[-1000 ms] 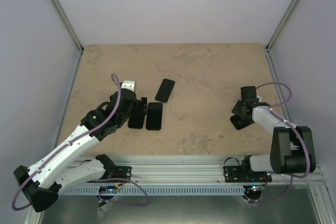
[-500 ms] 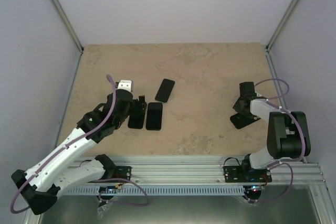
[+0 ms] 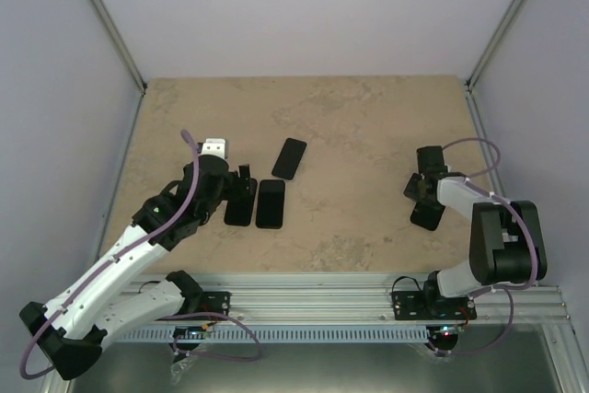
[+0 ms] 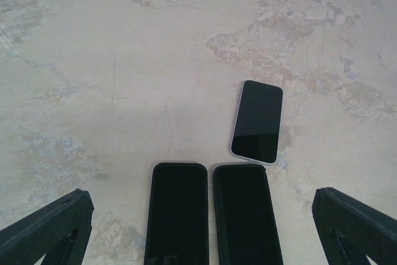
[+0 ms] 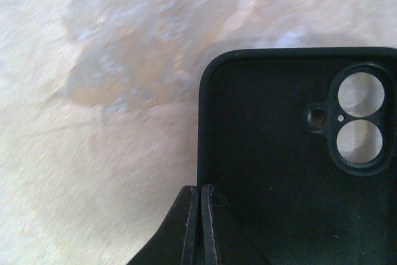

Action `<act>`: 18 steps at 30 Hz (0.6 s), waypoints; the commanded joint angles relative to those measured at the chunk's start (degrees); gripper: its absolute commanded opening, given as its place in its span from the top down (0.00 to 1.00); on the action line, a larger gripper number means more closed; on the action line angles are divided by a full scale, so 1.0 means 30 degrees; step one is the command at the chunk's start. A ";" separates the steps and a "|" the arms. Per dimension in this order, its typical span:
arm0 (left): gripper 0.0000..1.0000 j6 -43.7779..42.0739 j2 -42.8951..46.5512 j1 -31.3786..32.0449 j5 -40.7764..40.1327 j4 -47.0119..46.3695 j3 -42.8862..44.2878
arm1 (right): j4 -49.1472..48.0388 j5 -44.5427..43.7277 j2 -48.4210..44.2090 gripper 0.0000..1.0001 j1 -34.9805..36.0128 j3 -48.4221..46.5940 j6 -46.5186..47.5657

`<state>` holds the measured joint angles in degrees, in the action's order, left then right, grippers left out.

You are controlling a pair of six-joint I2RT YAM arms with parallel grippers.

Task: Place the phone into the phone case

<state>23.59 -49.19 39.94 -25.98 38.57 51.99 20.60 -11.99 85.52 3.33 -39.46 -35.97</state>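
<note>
The phone [image 4: 257,121] lies face up on the table, a dark screen with a silver rim; it also shows in the top view [image 3: 289,158]. Just in front of it lie two black phone-shaped slabs side by side [image 4: 178,212] [image 4: 245,212]. My left gripper [image 4: 200,228] hovers open above them [image 3: 237,192]. At the far right, the black phone case [image 5: 291,172] shows its hollow inside and camera cut-outs. My right gripper [image 5: 200,190] is shut on its side wall [image 3: 421,192]. The case [image 3: 426,216] sits at an angle to the table edge.
The tabletop [image 3: 350,126] is beige marble, walled in by pale panels and metal corner posts [image 3: 106,25]. An aluminium rail [image 3: 313,301] with both arm bases runs along the near edge. A wide bare stretch separates the phones from the case.
My right gripper closed onto the case's edge and the case turned slightly. The left arm shifted a little to the left, still open.
</note>
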 commanded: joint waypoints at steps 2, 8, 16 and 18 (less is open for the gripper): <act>0.01 -0.0272 0.0305 -0.0262 -0.0364 -0.0281 -0.0234 | 0.0669 0.2031 -0.0469 0.99 0.1837 0.0187 0.1592; 0.01 -0.0198 0.0397 -0.0307 -0.0562 -0.0288 -0.0249 | 0.0864 0.2668 -0.0381 0.99 0.5976 -0.0793 0.3349; 0.01 -0.0222 0.0424 -0.0591 -0.0687 -0.0375 -0.0308 | 0.0770 0.3816 0.1218 0.99 1.0734 -0.2643 0.5954; 0.01 -0.0208 0.0312 -0.0669 -0.0704 -0.0390 -0.0309 | 0.0813 0.3949 0.1755 0.99 1.1954 -0.3042 0.6610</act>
<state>23.59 -48.29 38.63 -26.98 38.33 51.75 22.70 -2.42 88.23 33.91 -46.24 -22.02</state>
